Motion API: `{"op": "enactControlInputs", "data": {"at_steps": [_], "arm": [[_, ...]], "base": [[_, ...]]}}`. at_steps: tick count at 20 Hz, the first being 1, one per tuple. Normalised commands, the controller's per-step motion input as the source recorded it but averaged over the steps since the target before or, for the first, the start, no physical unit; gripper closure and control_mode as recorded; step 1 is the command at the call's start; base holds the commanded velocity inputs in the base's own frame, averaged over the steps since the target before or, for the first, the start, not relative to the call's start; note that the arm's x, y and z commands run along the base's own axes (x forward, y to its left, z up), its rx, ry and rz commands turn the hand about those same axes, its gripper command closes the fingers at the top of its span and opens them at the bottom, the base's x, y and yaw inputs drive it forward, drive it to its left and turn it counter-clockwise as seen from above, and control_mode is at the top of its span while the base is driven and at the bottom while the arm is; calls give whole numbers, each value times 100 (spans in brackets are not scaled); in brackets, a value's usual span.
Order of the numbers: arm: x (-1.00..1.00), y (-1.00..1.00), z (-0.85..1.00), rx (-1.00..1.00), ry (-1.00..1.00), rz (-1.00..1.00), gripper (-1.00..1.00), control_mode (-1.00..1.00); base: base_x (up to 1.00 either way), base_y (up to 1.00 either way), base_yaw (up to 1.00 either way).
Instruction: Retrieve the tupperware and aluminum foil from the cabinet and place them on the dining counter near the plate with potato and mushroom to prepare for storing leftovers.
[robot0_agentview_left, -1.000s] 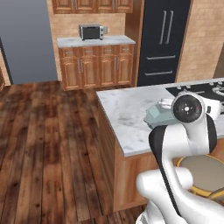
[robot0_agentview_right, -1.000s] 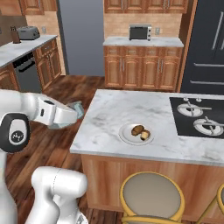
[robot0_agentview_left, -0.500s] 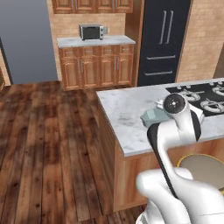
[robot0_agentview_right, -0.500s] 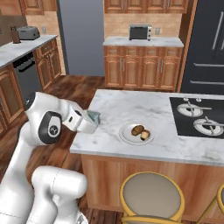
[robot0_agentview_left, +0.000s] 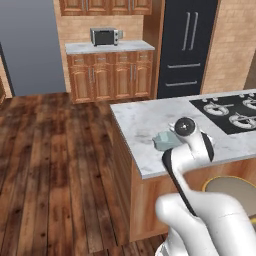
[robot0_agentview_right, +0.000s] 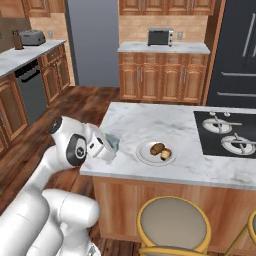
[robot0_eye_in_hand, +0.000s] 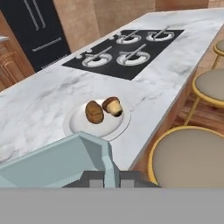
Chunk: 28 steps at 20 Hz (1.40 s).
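My gripper (robot0_agentview_right: 103, 148) is shut on the tupperware (robot0_agentview_right: 111, 142), a pale blue-grey container that I hold just above the left end of the dining counter (robot0_agentview_right: 150, 120). In the hand view the tupperware (robot0_eye_in_hand: 65, 164) fills the lower left, with its rim pinched in my gripper (robot0_eye_in_hand: 107, 177). Just beyond it lies the round white plate (robot0_eye_in_hand: 78, 122) with the potato (robot0_eye_in_hand: 94, 112) and the mushroom (robot0_eye_in_hand: 112, 106). The same plate (robot0_agentview_right: 156, 152) sits right of the container in the right base view. From the left base view the tupperware (robot0_agentview_left: 164, 141) hangs over the marble by my gripper (robot0_agentview_left: 171, 142). The aluminum foil and the cabinet are out of view.
A black cooktop (robot0_agentview_right: 227, 132) occupies the counter's right part. Round yellow-framed stools (robot0_agentview_right: 172, 225) stand along its near side. A microwave (robot0_agentview_right: 160, 36) sits on the far worktop, beside the dark fridge (robot0_agentview_left: 187, 45). Wooden floor spreads out to the left.
The arm has swung right with the tupperware, from beside the counter's left edge to over the marble near the plate. The gripper has stayed shut.
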Motion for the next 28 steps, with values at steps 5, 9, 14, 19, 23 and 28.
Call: {"op": "enactControlInputs", "data": {"at_steps": [5,9,14,19,23,28], "arm": [[66,2,-70,3,4,0,100,-100],[62,0,-66,2,2,0,100,-100],[66,0,-54,1,1,-1,100,-100],[62,0,-51,3,0,-2,100,-100],[57,0,-51,3,0,-1,100,-100],[49,0,-49,0,0,0,-100,-100]], "base": [[0,0,0],[0,0,0],[0,0,0],[0,0,0],[0,0,0],[0,0,0]]}}
